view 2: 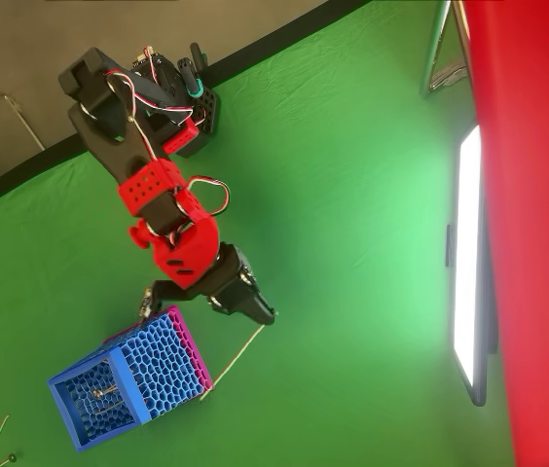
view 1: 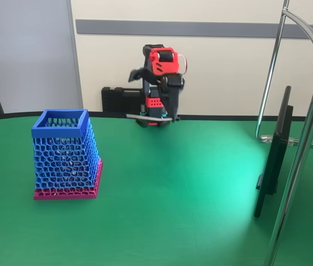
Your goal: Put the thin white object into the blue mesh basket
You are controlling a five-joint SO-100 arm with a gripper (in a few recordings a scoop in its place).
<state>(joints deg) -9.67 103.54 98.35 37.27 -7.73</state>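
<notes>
The end effector (view 1: 170, 117) is clenched on one end of the thin white object (view 1: 148, 117), which hangs level in the air, beside and outside the blue mesh basket (view 1: 62, 131). The stick looks light, stiff, slippery; an end grip may let it swing.

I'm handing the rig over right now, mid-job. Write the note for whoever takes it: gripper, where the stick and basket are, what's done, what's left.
Gripper: jaws shut on the thin white object, gripping it by one end, lifted off the table; in the fixed view it hangs roughly level under the arm.
Blue mesh basket: upright on the green table, at the left of the fixed view. In the overhead view the stick's free end lies beside the basket's magenta base, not over the opening.
Done: stick picked up.
Left: carry it over the rim, release it inside.
</notes>
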